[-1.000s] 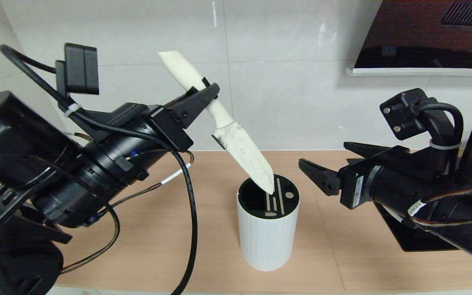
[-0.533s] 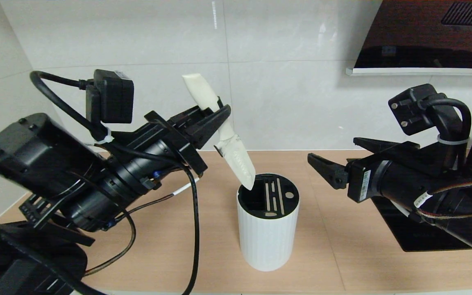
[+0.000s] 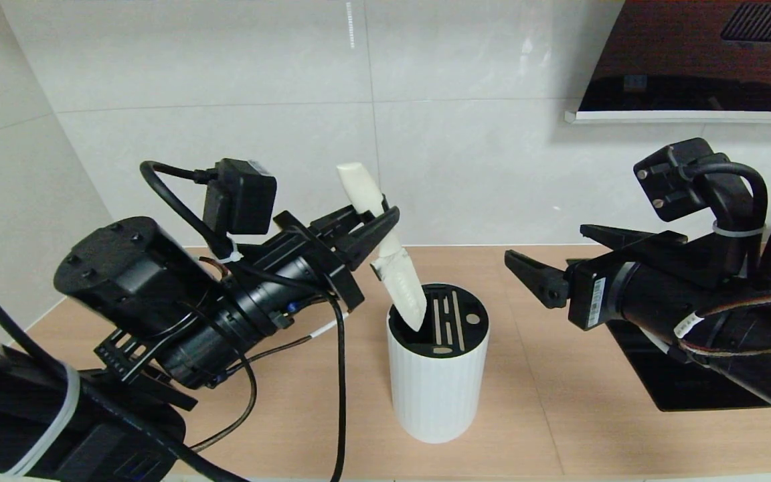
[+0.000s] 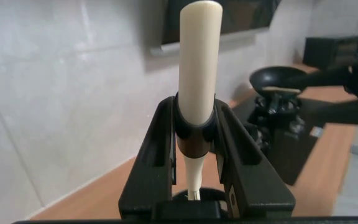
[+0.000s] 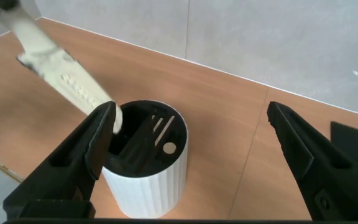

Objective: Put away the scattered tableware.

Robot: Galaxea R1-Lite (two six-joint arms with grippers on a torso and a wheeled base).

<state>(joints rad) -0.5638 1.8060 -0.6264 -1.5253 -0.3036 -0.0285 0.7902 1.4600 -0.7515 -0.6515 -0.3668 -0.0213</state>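
Observation:
A white ceramic knife [image 3: 385, 248] stands nearly upright with its blade tip dipping into the large opening of the white ribbed holder [image 3: 438, 395]. My left gripper [image 3: 379, 224] is shut on the knife's handle [image 4: 197, 68], just left of the holder and above it. The holder [image 5: 145, 177] has a black slotted top. My right gripper [image 3: 563, 258] hangs open to the right of the holder, at the height of its top, with nothing between its fingers; in the right wrist view its fingers [image 5: 95, 152] frame the holder and the knife blade [image 5: 67, 81].
The holder stands on a wooden countertop [image 3: 559, 402] against a white tiled wall. A black cooktop [image 3: 680, 385] lies at the right, with a black pan [image 4: 281, 78] on a burner. A dark range hood [image 3: 693, 60] hangs above at the right.
My left arm has swung right and down, turning the knife more upright and lowering its tip from the holder's slotted top into the large opening. The right gripper has barely moved.

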